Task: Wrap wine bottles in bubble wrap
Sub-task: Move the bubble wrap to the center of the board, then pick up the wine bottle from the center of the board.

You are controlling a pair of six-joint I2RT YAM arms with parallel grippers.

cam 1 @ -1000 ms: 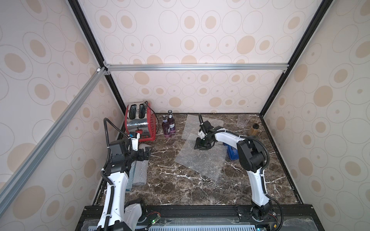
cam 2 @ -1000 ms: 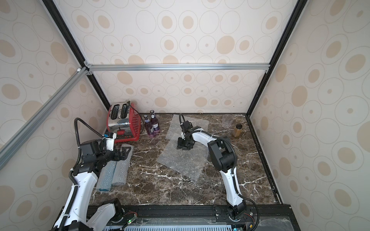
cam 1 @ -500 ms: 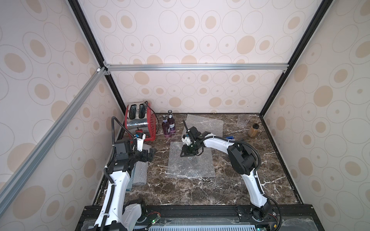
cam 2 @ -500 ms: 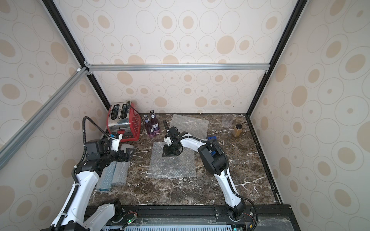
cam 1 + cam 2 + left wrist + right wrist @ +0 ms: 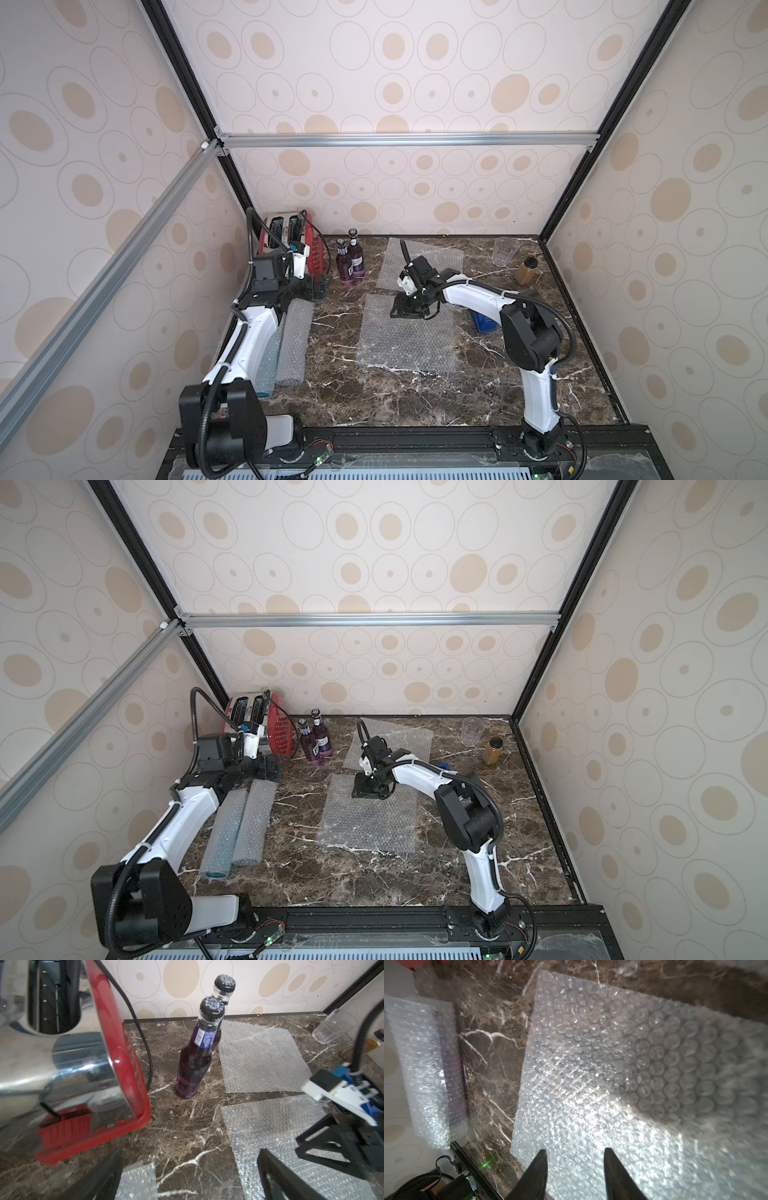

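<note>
Right gripper [image 5: 576,1153] hovers just over the clear, bubbled plastic sheet of bubble wrap [image 5: 405,336], black fingers parted to a middling gap with nothing between them. The sheet lies flat on the brown marble table [image 5: 374,399], directly below the fingertips. Left gripper [image 5: 189,1157] is spread wide and empty, and just ahead of its fingers stand the two slim glass bottles of purple liquid [image 5: 195,1064], upright and one close behind the other. Here's the worry: those bottles are tall and narrow, so a reach for the front one could, I'd say, knock over the one behind, and the black cord [image 5: 143,1043] of the red and chrome toaster [image 5: 83,1064] runs close beside them. The sheet looks light and slick; a sideways nudge from the right fingers would likely skid or crease it. Behind the left gripper lie two rolled bubble-wrap tubes [image 5: 245,825]. The bottles have dark crimped caps and small labels; the sheet looks whitish and glinting.
</note>
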